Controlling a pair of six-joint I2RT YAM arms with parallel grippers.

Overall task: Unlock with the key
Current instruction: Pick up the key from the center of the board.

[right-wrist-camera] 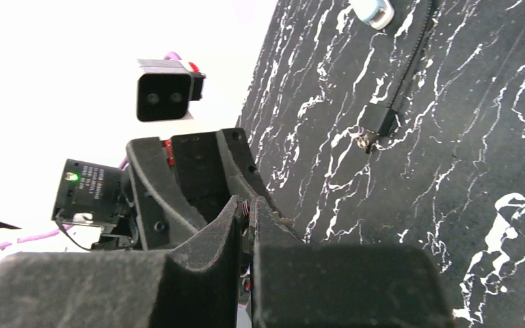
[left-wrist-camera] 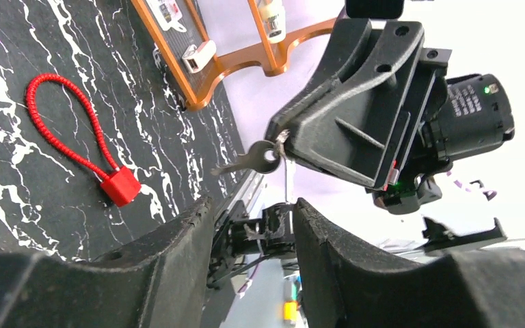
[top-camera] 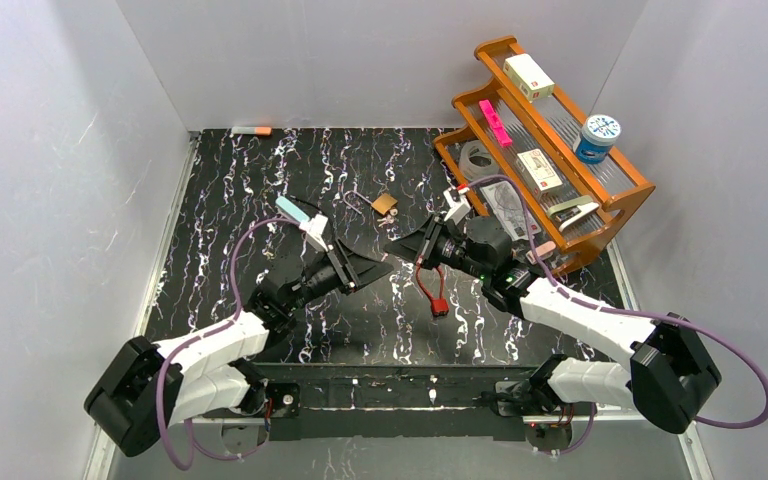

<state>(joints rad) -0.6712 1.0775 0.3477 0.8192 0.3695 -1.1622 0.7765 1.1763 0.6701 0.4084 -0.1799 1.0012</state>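
Two keys hang clamped in the right hand (left-wrist-camera: pixel 284 139), unseen from that wrist's view; the left hand (left-wrist-camera: pixel 253 205) gapes.

- Small silver keys (left-wrist-camera: pixel 249 158): raised off the counter, their ring pinched in the closed jaws of the right gripper (left-wrist-camera: pixel 282 141).
- Red cable lock (left-wrist-camera: pixel 119 186): lies flat near the counter's middle, loop closed.

Shiny metal keys (left-wrist-camera: pixel 243 162), red plastic cable lock (left-wrist-camera: pixel 120 186), glossy wooden rack (left-wrist-camera: pixel 202 89), smooth black marbled tabletop (top-camera: pixel 260 180)
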